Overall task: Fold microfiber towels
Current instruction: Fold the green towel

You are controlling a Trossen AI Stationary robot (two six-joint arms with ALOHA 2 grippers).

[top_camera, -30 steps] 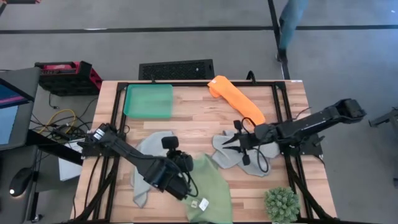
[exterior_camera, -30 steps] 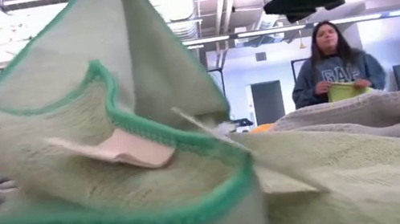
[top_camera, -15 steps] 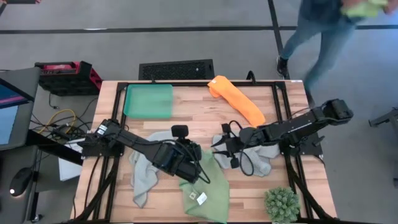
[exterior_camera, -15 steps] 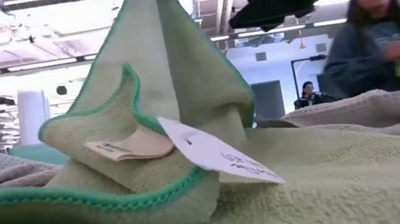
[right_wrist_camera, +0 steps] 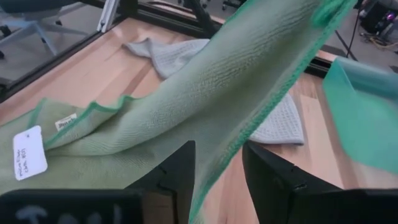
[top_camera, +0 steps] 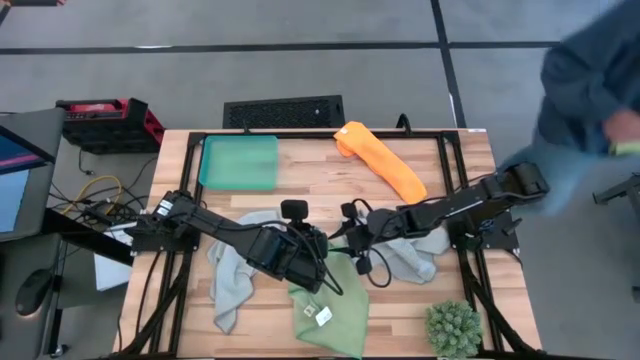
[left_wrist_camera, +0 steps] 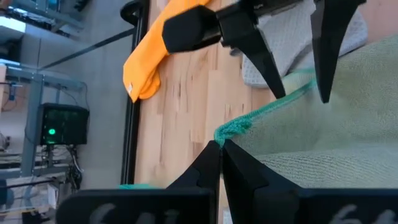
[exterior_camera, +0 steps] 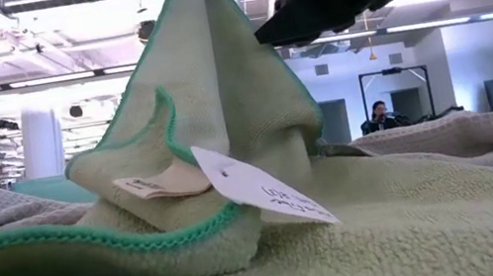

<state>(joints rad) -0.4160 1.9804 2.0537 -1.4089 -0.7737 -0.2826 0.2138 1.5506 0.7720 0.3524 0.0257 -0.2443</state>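
At table centre, seen from above, the light green towel [top_camera: 325, 310] lies crumpled toward the near edge, one corner drawn up by the left gripper [top_camera: 318, 243], whose fingers [left_wrist_camera: 211, 163] are pinched shut on the teal hem. Only the left wrist view shows that pinch; the overhead camera hides it under the arm. Just beside it, the right gripper [top_camera: 348, 232] has its fingers [right_wrist_camera: 174, 171] parted astride the raised hem, apparently not yet touching the cloth.

One pale grey towel [top_camera: 232, 285] sprawls under the left arm, the other pale grey towel [top_camera: 410, 250] under the right. Farther back lie the orange towel [top_camera: 385, 160] and a green tray [top_camera: 240, 162]; a spiky plant ball [top_camera: 453, 327] sits at the near right corner.

From table height a white paper tag [exterior_camera: 261, 196] with handwriting too faint to read shows beside a sewn beige label [exterior_camera: 159, 185].

Since a second ago the right gripper has opened wider and reached inward to the lifted corner, and the person [top_camera: 590, 90] has moved around the table's right side.
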